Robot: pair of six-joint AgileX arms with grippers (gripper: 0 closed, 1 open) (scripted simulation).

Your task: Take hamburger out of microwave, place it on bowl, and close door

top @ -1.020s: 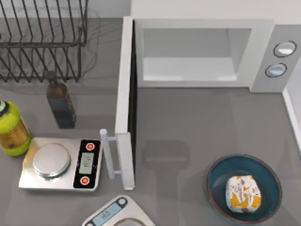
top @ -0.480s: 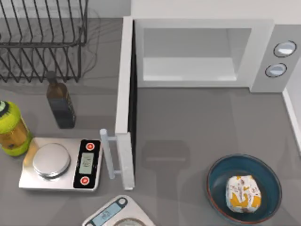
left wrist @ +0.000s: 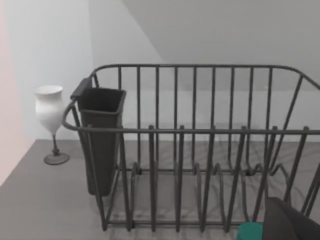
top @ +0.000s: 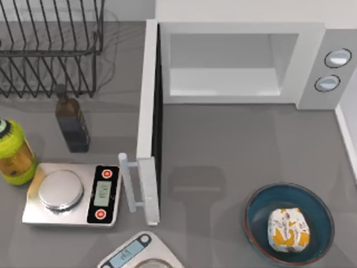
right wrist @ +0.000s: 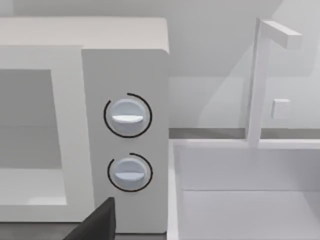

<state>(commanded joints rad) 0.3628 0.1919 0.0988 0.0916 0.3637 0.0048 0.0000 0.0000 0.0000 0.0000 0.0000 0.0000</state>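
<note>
Hamburger [top: 288, 229] sits in bowl [top: 314, 204]; microwave [top: 312, 67] door [top: 147, 128] stands open.

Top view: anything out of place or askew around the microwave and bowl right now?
Nothing spilled or damaged. The hamburger sits upright in the bowl. The one loose end: the door stands wide open, swung out from the microwave toward the scale.

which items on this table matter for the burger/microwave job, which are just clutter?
Job items:
hamburger, already in the bowl
microwave, cavity bare
door, standing open

Clutter:
dish rack
dark bottle
green jar
scale
second scale
wine glass
</note>
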